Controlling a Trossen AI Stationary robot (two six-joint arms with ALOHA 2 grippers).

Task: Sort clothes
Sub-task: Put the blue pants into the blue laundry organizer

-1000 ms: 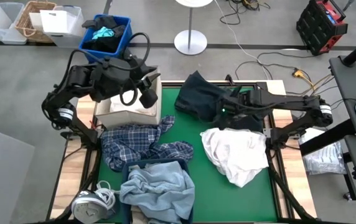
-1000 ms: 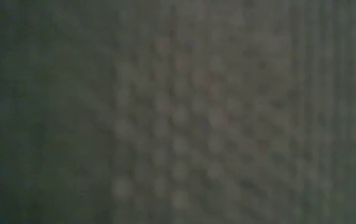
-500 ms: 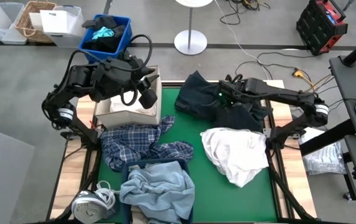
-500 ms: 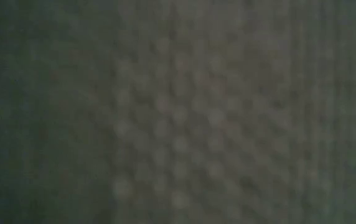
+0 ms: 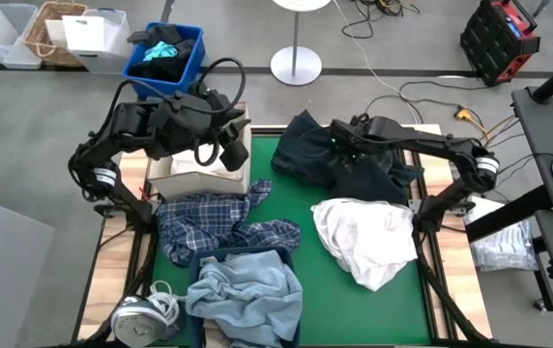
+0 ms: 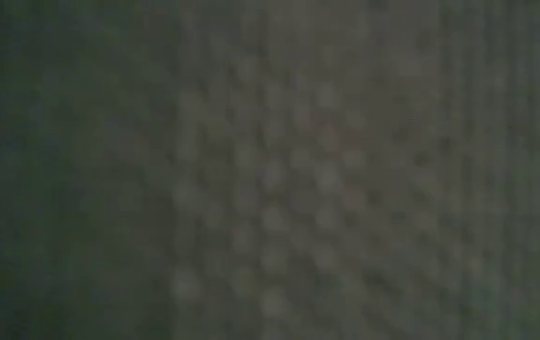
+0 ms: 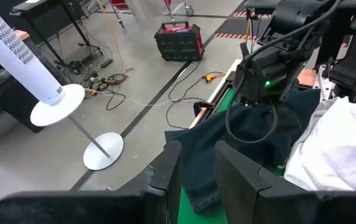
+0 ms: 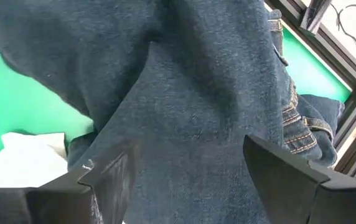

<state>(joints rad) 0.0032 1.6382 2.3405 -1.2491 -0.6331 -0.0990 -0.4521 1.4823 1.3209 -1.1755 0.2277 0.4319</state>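
Right gripper (image 8: 187,180), fingers spread, hovers over the crumpled dark navy denim garment (image 5: 330,159); a shallow pinch might slip; left gripper (image 7: 193,171) waits far-left, fingers slightly apart.

Blue bin (image 5: 163,56), wicker basket (image 5: 52,29), red toolbox (image 5: 500,37).

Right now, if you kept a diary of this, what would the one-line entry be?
task: sort clothes | right gripper: open, over dark navy garment | left gripper: open, waiting above table's far-left corner | nothing held
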